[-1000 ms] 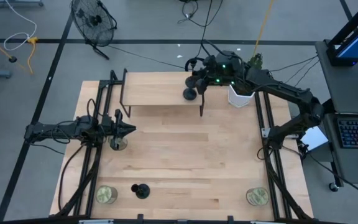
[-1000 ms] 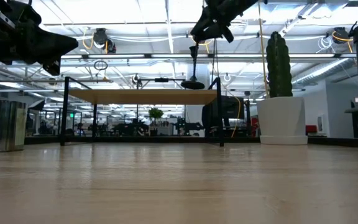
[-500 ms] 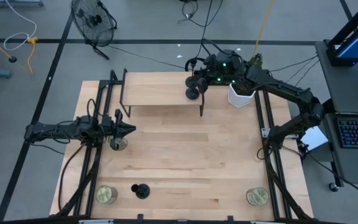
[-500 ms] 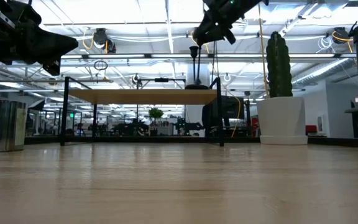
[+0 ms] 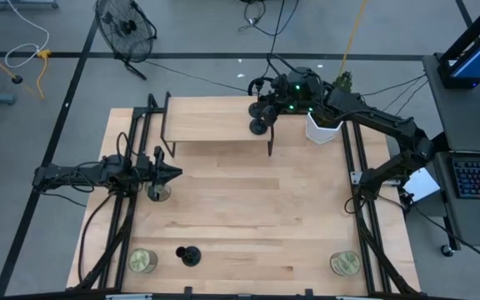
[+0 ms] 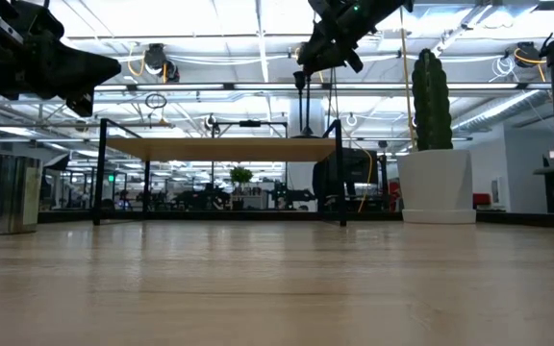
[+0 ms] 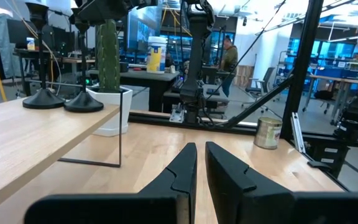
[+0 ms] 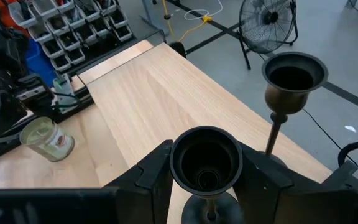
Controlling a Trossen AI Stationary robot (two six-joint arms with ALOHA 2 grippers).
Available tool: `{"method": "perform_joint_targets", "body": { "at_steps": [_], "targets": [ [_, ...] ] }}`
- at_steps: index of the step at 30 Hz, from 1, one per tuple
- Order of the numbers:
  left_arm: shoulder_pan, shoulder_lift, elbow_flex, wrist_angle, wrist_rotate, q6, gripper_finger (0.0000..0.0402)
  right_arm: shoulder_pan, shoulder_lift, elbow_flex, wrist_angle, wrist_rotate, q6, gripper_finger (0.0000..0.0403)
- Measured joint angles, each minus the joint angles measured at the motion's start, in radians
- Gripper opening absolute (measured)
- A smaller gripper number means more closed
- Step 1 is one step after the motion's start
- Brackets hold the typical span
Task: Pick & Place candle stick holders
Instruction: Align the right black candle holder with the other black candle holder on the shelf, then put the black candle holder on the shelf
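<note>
Our right gripper (image 8: 205, 163) pinches a candle stick holder (image 8: 205, 158) by its cup above the raised shelf (image 5: 211, 119); left gripper (image 7: 199, 163) pressed together. Rigid, top-heavy metal: we'd judge the cup the safest hold.

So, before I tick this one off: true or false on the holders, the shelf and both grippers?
1. The right gripper is shut on a holder over the shelf. True.
2. No other holder stands on the shelf. False: a second holder already stands there, beside the held one.
3. A third holder stands on the table, near its front edge. True.
4. The left gripper is wide open. False: it is shut and holds nothing.
5. The cactus pot sits on the shelf. False: it stands on the table beside it.
</note>
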Motion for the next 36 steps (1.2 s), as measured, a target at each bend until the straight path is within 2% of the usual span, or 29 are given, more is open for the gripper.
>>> {"method": "perform_joint_targets", "body": {
  "at_steps": [8,17,36],
  "targets": [
    [0.0,0.0,0.0,0.0,0.0,0.0,0.0037,0.0,0.0,0.0,0.002,-0.001,-0.004,0.0136],
    [0.0,0.0,0.0,0.0,0.0,0.001,0.0037,0.002,0.001,0.0,-0.001,-0.001,-0.016,0.0177],
    [0.0,0.0,0.0,-0.001,0.0,0.007,0.0037,0.002,-0.007,-0.001,0.041,0.003,-0.05,0.0223]
  ]
}}
